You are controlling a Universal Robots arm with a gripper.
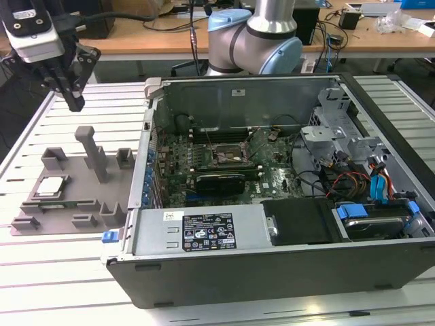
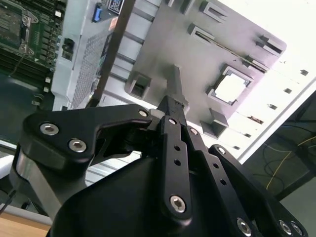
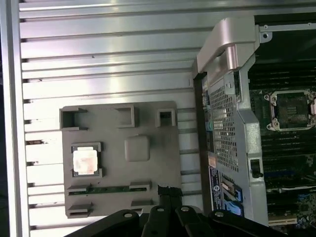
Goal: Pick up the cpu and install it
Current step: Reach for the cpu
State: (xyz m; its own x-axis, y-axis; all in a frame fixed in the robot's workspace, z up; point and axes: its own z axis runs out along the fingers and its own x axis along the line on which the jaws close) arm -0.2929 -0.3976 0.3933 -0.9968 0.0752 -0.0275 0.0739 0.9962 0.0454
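The black tool (image 1: 74,103), fingers pressed together on nothing, hangs above the grey plastic fixture plate (image 1: 78,190) on the slatted metal desk (image 1: 61,272). The small square silvery cpu (image 1: 51,185) lies seated in a fixture recess (its edges are partly hidden by the recess walls).

tool (image 1: 73,102): high over the grey fixture plate (image 1: 75,193), fingertips together | cpu (image 1: 51,186): lying in plate's nest | open computer case (image 1: 204,272): on tabletop (image 1: 41,272), just beside plate, exterior view's right

We are seeing bright, even room light in the exterior view; glare is bleaching the cpu (image 3: 85,161) and the slatted table (image 3: 108,54) in both wrist views.
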